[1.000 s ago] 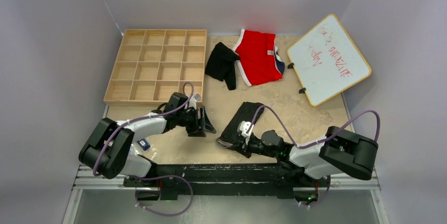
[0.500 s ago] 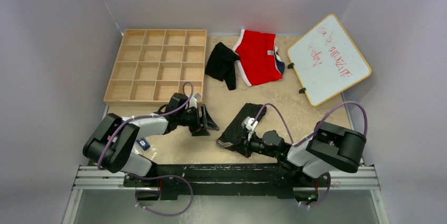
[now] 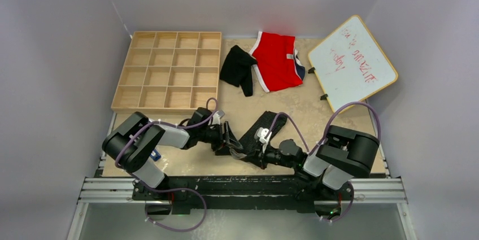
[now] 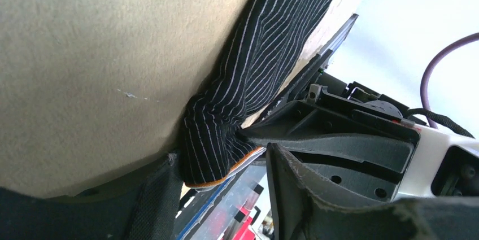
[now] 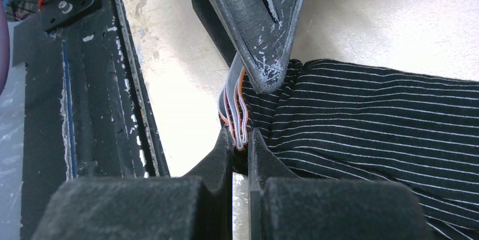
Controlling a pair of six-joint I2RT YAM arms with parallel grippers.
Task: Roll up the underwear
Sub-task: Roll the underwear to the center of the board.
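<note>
From above, you have both arms converged on the near end of the striped underwear point(image 3: 261, 130), which lies flat on the counter point(image 3: 294, 110) just ahead of the arm bases. The left gripper point(image 3: 229, 140) and right gripper point(image 3: 252, 151) meet at that end, likely so one can pin the hem while the other starts the roll. Count two black pieces: this one and the plain black underwear point(image 3: 238, 69), which lies far back touching the single red briefs point(image 3: 275, 59). There is one wooden tray point(image 3: 169, 70) and one whiteboard point(image 3: 353, 62).

From your left wrist, the left gripper point(image 4: 223, 155) has its jaws apart, straddling the bunched corner of the striped underwear point(image 4: 260, 65) without pinching it. The right gripper's body sits just beyond.

From your right wrist, the right gripper point(image 5: 240, 138) is closed tight on the layered hem of the striped underwear point(image 5: 367, 121), lifting that edge slightly. One finger of the left gripper point(image 5: 262, 36) comes down onto the fabric just behind the pinch, seemingly to brace it.
</note>
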